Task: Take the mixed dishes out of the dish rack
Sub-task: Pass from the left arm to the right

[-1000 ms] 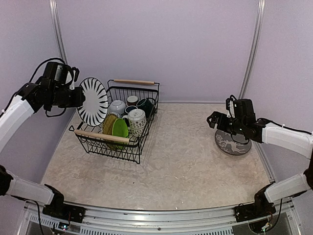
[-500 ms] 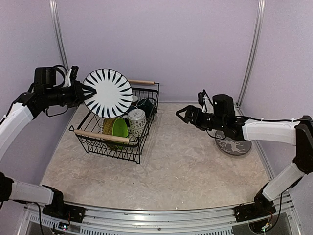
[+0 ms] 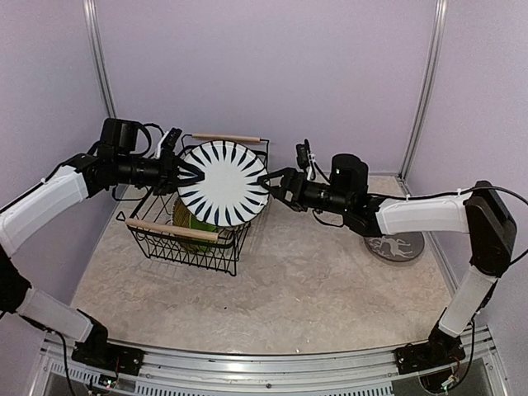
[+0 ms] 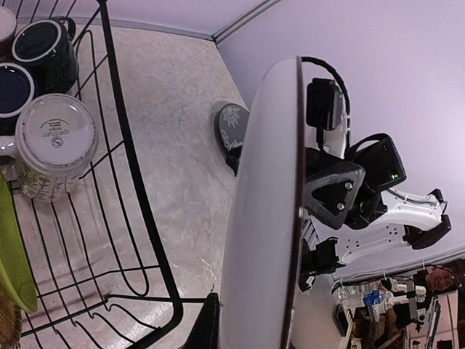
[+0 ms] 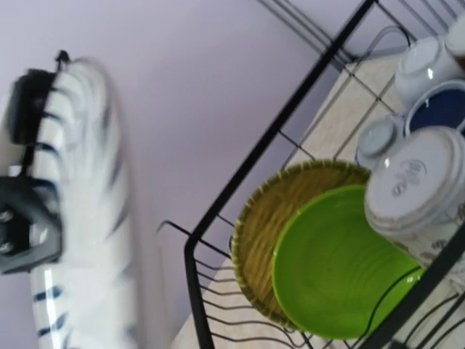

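Striped black-and-white round plate (image 3: 223,183) hangs upright in the air at the centre of the top view. The left pincer (image 3: 183,172) pinches its left rim, fingers pressed together on the edge. The right pincer (image 3: 268,185) reaches in from the right of the frame with its fingers spread at the plate's opposite rim; whether they touch the rim cannot be told. In the left wrist view the plate shows edge-on, with the right arm's black head just behind it. In the right wrist view it is a blurred white shape at the left of the frame. Below and behind the plate, at centre left of the top view, sits the black wire dish rack with light wooden bar handles (image 3: 194,252). A lime green plate (image 5: 334,269) stands in it on edge against a woven yellow plate (image 5: 272,218). Beside them is a patterned white mug (image 4: 57,142) turned bottom up, and further back are dark mugs (image 4: 43,45) and a small white cup (image 5: 425,65). The rack rests on the beige marbled worktop (image 3: 313,289). Well apart, at the right edge of the top view, a dark round plate with a white pattern (image 3: 396,246) lies flat on it.
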